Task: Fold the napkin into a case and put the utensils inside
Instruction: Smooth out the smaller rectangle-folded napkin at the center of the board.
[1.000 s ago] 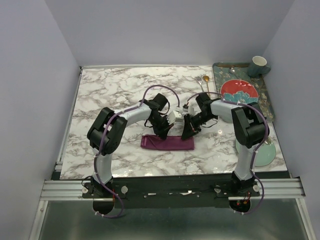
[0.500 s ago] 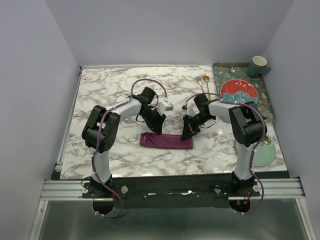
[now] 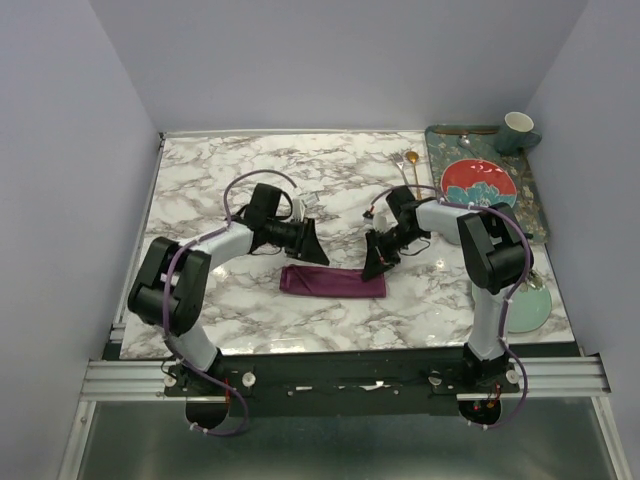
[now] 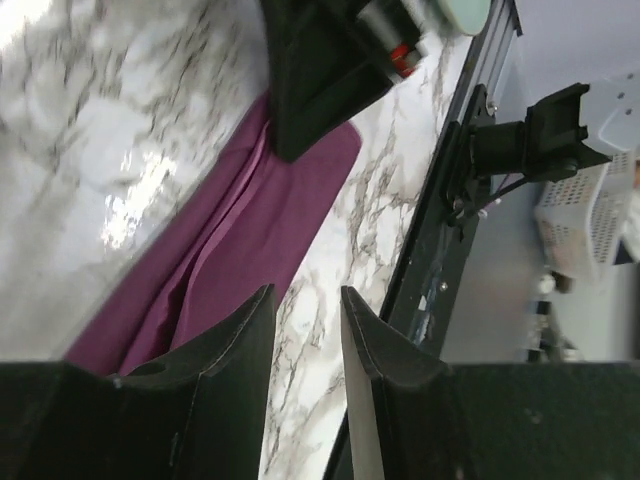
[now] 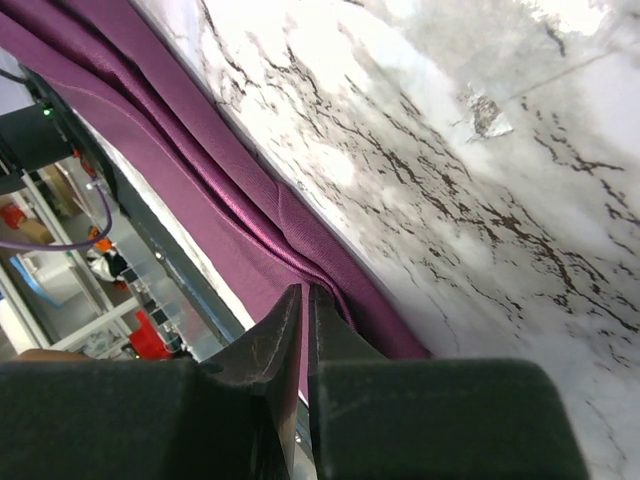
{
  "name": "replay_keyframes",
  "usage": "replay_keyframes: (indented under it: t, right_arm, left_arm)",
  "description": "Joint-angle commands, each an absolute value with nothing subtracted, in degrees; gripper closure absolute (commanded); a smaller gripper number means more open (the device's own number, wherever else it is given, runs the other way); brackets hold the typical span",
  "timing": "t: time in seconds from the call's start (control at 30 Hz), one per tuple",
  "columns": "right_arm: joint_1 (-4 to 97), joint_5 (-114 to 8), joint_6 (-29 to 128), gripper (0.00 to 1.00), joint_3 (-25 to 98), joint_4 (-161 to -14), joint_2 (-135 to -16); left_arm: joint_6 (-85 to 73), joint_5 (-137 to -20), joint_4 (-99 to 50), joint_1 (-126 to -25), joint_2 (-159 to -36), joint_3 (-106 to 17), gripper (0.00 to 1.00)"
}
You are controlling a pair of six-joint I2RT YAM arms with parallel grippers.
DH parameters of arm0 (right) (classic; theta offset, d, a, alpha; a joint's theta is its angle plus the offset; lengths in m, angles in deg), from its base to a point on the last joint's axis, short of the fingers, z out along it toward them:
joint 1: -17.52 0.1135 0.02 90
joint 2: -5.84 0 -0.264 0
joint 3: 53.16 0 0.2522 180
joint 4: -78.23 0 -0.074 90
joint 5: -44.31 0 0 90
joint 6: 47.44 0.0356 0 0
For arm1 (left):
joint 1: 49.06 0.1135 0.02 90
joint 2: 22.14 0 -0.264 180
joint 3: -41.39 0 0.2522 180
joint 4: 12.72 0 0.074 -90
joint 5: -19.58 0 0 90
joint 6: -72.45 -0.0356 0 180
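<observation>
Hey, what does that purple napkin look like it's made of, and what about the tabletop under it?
The napkin looks like a plain woven cloth with a matte finish: it lies in soft folds, with no bright sheen along the creases in the right wrist view. The tabletop looks like polished marble, white with grey veins and glare spots, though it could equally be a printed laminate.

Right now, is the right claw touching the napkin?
Touching. The right wrist view shows the right claw pinching the napkin at its folded edge; the left wrist view shows its tip on the cloth.
</observation>
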State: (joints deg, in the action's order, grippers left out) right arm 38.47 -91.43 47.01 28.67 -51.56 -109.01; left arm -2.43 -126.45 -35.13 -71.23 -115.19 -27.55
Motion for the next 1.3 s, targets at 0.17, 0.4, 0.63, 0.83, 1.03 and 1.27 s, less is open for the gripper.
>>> replay_keyframes:
  t: [0.17,0.4,0.63,0.83,1.03,1.27]
  right_arm:
    - [38.7,-80.41,43.53,0.85,31.88,-49.78,-112.72]
    - [38.7,-78.83,43.09,0.85,32.67,-48.46,-113.69]
    - [39.05,-78.74,40.98,0.86,33.37,-48.45,-113.34]
    - [39.31,-78.48,40.28,0.86,34.08,-48.19,-113.16]
    - [39.31,-78.04,39.75,0.86,33.99,-47.93,-113.43]
    - [39.31,-82.5,40.1,0.84,34.69,-46.88,-111.24]
  left_arm:
    - [13.22,-128.17,-22.97,-65.77,-130.59,-21.69,0.67]
    - [10.77,-131.4,-22.18,-60.66,-130.71,-21.5,0.67]
    - [13.03,-134.67,-21.21,-65.13,-118.04,-21.42,0.67]
    - [21.11,-132.03,-12.28,-71.64,-118.81,-17.64,0.7]
    - [23.24,-128.8,-13.27,-69.99,-127.6,-15.44,0.79]
    - [23.23,-125.8,-15.94,-66.02,-135.95,-15.0,0.87]
